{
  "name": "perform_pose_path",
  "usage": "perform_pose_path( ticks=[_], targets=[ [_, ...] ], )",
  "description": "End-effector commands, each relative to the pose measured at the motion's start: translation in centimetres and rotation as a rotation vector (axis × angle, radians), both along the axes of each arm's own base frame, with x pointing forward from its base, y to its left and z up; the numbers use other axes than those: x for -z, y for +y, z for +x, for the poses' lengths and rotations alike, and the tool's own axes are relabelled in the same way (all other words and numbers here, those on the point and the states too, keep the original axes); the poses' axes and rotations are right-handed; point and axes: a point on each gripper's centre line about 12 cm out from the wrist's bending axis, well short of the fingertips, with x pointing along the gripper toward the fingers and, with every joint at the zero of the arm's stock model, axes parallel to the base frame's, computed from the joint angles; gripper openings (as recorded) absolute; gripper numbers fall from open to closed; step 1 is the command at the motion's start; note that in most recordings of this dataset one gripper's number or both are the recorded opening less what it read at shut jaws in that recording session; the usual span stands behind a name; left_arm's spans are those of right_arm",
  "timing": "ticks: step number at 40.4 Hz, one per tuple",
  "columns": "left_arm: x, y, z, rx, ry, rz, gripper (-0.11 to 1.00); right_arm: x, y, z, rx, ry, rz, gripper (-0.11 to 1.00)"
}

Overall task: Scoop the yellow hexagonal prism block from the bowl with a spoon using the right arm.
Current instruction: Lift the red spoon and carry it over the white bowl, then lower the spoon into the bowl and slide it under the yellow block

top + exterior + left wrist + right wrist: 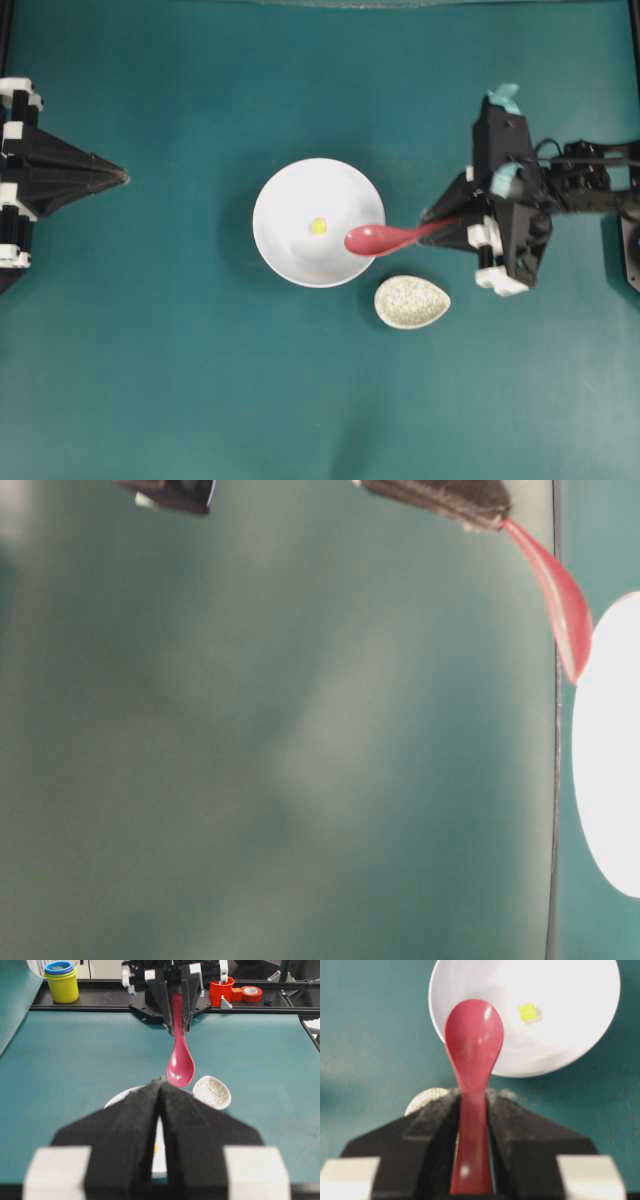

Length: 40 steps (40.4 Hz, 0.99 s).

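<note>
The white bowl (318,222) sits mid-table with the tiny yellow hexagonal prism block (318,226) lying inside it, also seen in the right wrist view as the block (527,1012). My right gripper (432,222) is shut on the handle of the pink-red spoon (380,238), whose scoop hangs over the bowl's right rim, apart from the block. In the right wrist view the spoon (473,1050) sits between the right gripper's jaws (473,1097). My left gripper (122,178) rests at the far left, shut and holding nothing, far from the bowl (117,1099).
A small speckled oval dish (411,301) lies just below and right of the bowl, under the spoon's handle side. In the left wrist view, stacked cups (61,980), a red cup (221,991) and a tape roll (251,993) stand on the back shelf.
</note>
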Motion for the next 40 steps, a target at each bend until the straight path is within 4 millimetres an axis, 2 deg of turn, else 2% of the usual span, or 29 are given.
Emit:
perform_pose_path(
  ticks=[1,24,32,40],
  targets=[
    [-1.1,0.1,0.3,-0.003,-0.025,0.001,0.0,-1.3,-0.6,0.9,-0.005,0.008,-0.001,0.25],
    [-0.9,0.1,0.3,-0.003,-0.012,0.0,0.0,-0.3,-2.6,6.0,-0.053,0.236,0.001,0.25],
    [-0.8,0.1,0.3,-0.003,-0.008,0.002,0.0,-0.1,-2.8,7.0,-0.07,0.284,0.012,0.25],
    [-0.8,0.1,0.3,-0.003,0.0,0.002,0.0,0.2,-3.1,7.1,-0.066,0.299,0.012,0.25]
  ],
)
